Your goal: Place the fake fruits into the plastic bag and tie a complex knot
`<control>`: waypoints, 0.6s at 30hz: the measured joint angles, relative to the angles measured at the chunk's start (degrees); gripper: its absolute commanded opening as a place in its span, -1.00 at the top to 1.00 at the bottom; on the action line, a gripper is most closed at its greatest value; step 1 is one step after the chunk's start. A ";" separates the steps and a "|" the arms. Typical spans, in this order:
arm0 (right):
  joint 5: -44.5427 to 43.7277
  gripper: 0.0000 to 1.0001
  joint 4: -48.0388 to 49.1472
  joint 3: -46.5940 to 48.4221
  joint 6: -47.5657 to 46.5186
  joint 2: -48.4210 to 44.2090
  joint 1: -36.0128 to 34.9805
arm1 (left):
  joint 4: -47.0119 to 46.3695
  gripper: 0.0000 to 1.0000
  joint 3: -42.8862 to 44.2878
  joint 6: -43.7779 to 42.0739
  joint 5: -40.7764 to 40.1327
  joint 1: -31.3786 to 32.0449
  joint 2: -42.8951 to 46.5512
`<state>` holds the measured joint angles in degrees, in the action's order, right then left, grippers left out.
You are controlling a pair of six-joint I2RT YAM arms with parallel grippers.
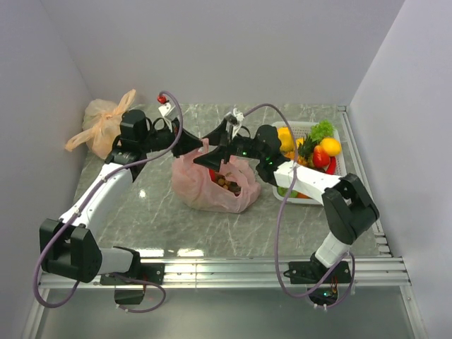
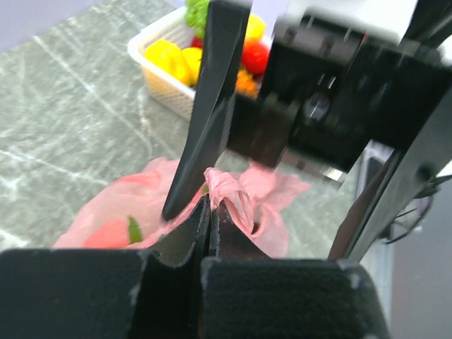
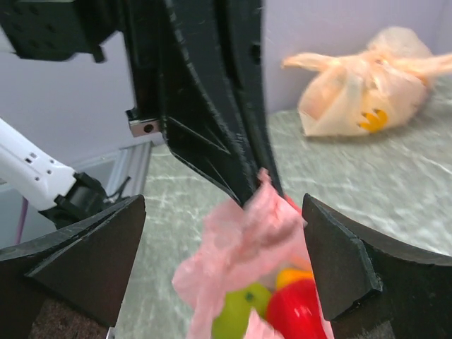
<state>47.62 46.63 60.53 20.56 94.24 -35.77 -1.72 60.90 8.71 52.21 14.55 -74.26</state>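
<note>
While the left tool (image 2: 209, 206) was clamped shut on a twisted handle (image 2: 229, 194) of the bag (image 1: 201, 187), the right tool (image 3: 224, 212) stood fully open and held nothing. That handle ran upward between the right tool's jaws, touching neither, so that tool seemed placed to take it. Below both tools the bag rested on the desk (image 1: 141, 205). Its second handle could not be made out, and the fruits (image 3: 289, 304) inside showed only partly.

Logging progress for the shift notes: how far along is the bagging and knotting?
Done: several fake fruits lie inside the plastic bag. In hand: the left gripper is shut on the bag's bunched top, with the right gripper open around it. Left: other fruits sit in the white basket, and no knot shows.
</note>
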 measured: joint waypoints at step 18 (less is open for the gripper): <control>-2.51 0.47 9.51 0.55 5.73 13.09 -5.07 | -9.92 0.99 -2.40 14.08 6.40 -3.74 -1.90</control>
<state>45.10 56.14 61.08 26.28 107.33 -40.84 -11.64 58.50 22.79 58.61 10.81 -76.16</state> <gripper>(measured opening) 0.353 0.014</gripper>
